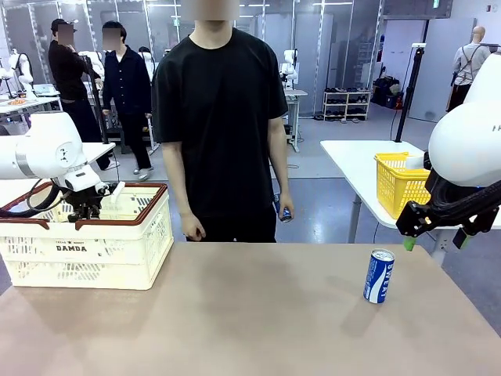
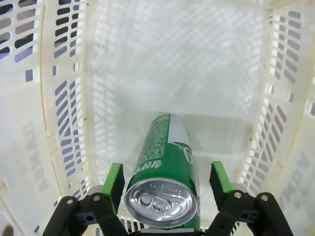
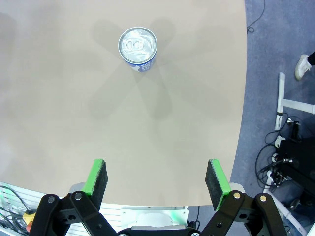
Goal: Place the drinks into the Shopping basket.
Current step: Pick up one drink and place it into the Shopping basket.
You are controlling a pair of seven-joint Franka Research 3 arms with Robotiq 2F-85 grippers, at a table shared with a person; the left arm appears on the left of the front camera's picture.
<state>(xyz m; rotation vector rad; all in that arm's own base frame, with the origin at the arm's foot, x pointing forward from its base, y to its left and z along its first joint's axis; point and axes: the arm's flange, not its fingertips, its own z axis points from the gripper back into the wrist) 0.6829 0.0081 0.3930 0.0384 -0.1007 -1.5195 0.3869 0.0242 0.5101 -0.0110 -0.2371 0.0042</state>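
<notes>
slim green metal can: fine print unreadable. left gripper: fingertips hidden behind wall of cream-white plastic lattice basket.

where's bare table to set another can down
The table is bare across its middle, between the Shopping basket at the left and the blue-and-white can near the right edge, and along the near side. In the basket, the floor past the green can is free; the left gripper flanks that can.

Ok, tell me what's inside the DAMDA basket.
One green can stands in the Shopping basket, the left gripper above it, jaws open and clear of its sides. The floor beneath the can and gripper is hidden.
</notes>
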